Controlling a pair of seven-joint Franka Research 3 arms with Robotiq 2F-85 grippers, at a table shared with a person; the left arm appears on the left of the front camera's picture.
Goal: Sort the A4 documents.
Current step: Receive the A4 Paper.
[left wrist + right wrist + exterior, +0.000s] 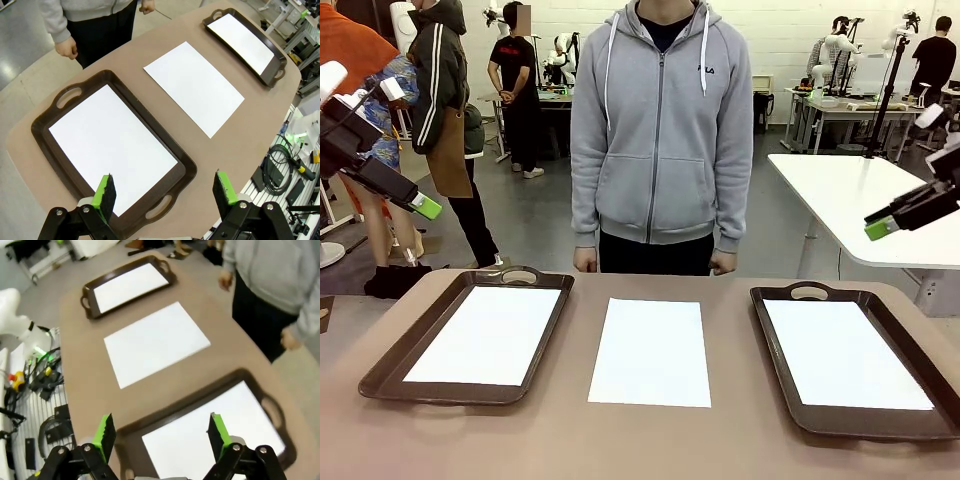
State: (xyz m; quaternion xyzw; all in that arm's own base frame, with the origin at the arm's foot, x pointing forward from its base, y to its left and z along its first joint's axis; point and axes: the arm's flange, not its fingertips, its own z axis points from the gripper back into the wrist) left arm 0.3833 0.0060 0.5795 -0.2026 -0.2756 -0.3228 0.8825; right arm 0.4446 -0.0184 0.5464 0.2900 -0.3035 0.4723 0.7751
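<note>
White A4 documents (651, 351) lie flat: one between two trays (470, 340), one in each. We hold our left hand (167, 192) and right hand (161, 435) spread, high above the desk (720, 440).

Three A4 documents lay on the desk (740, 440): one sheet in the left tray (492, 336), one bare sheet in the middle (652, 351), one sheet in the right tray (842, 353). Two dark brown trays stood there, the left tray (390, 372) at nine o'clock of the middle sheet, the right tray (775, 360) at three o'clock. One person (660, 130) stood at twelve o'clock.
</note>
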